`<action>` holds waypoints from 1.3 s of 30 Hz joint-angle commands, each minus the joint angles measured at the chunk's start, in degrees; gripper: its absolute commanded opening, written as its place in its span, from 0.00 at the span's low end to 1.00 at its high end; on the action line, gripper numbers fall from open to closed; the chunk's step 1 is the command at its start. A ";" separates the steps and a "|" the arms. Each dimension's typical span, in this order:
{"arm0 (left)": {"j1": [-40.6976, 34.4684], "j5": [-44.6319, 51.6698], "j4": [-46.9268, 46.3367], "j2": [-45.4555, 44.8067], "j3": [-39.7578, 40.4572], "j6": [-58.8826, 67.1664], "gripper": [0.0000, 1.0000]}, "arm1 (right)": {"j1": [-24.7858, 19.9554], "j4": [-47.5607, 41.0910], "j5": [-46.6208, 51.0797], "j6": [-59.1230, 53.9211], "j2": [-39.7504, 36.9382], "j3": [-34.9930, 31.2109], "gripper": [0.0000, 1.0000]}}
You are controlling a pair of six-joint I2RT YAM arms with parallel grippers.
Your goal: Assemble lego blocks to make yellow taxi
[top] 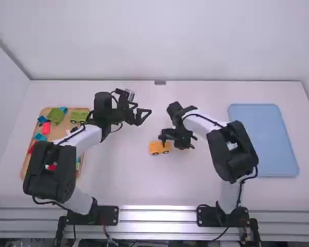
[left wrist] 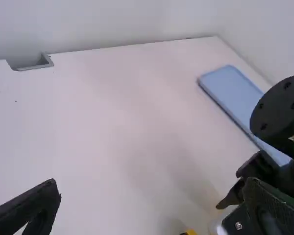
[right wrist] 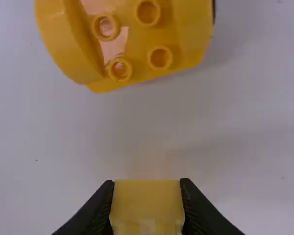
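The yellow taxi body (top: 155,147) stands on its wheels in the middle of the table; in the right wrist view the yellow body (right wrist: 186,29) shows open studs on top. My right gripper (top: 165,140) is over its right part in the high view. In the right wrist view my right gripper (right wrist: 147,205) is shut on a yellow block (right wrist: 147,203), apart from the body. My left gripper (top: 144,116) stands open above the table, farther back and left of the taxi; in the left wrist view the left gripper (left wrist: 152,205) has nothing between its fingers.
A wooden tray (top: 39,128) with green, blue and red blocks lies at the left, partly under the left arm. A blue tray (top: 262,139) lies at the right. The right arm stretches over the table between taxi and blue tray.
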 commanded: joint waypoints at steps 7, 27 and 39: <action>-0.04 0.48 0.02 0.24 1.33 0.81 0.99 | -0.26 0.11 -0.37 -4.48 1.95 -0.33 0.74; -0.07 0.72 -5.99 0.24 1.33 11.50 0.99 | -7.93 -2.47 -23.98 3.63 -18.18 3.63 0.98; -0.52 17.70 -30.32 0.26 1.33 60.94 0.99 | -19.39 10.86 -28.46 2.86 -21.42 -9.60 0.98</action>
